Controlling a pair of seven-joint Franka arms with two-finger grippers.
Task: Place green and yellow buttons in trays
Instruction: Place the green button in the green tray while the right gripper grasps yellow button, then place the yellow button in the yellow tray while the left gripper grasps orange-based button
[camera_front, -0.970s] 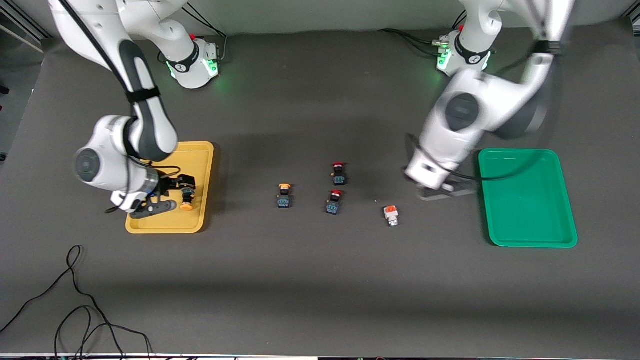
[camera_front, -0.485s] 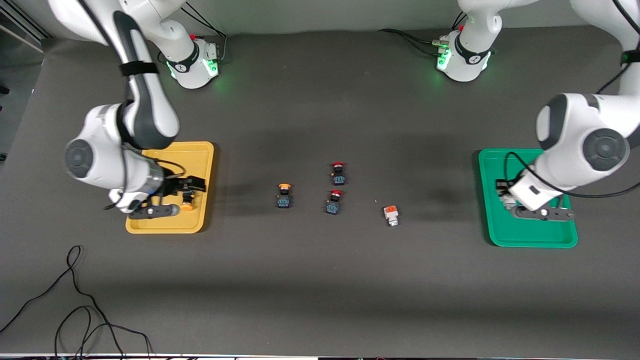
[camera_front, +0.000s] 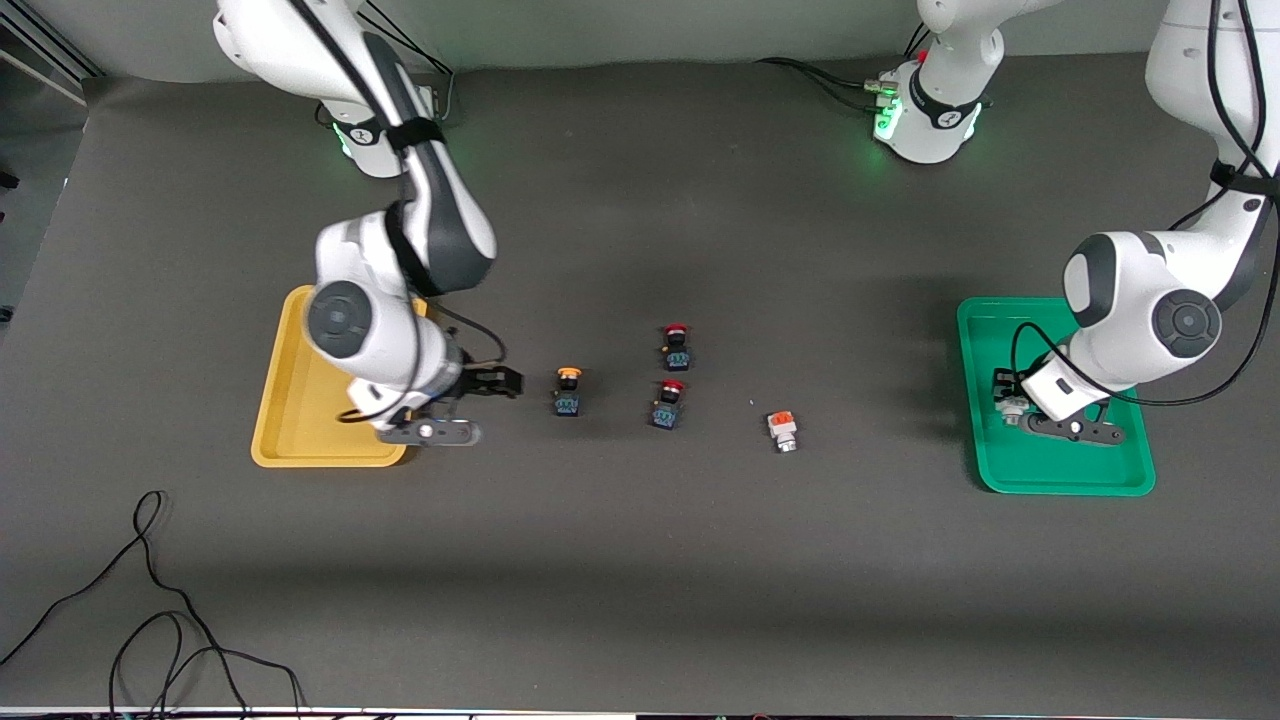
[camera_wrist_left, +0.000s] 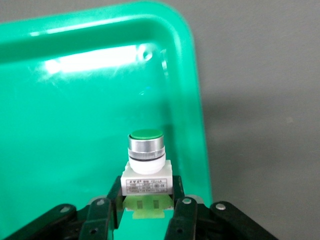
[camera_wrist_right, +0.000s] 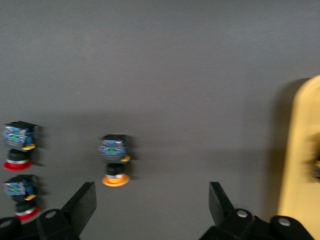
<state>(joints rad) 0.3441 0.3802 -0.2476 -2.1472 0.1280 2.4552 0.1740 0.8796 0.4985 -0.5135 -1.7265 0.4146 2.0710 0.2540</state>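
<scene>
- Left gripper (camera_wrist_left: 145, 212) over green tray (camera_front: 1060, 478), jaws clamped on green button (camera_wrist_left: 145, 167).
- Right gripper (camera_wrist_right: 152, 202) empty, jaws wide apart, over table just beside yellow tray (camera_front: 285, 400).
- Yellow button (camera_front: 568, 390) on table, at 9 o'clock from red buttons (camera_front: 668, 403).

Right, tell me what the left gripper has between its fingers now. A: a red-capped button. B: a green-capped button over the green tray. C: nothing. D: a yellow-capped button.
B: the left wrist view shows the left gripper shut on the green-capped button over the green tray.
</scene>
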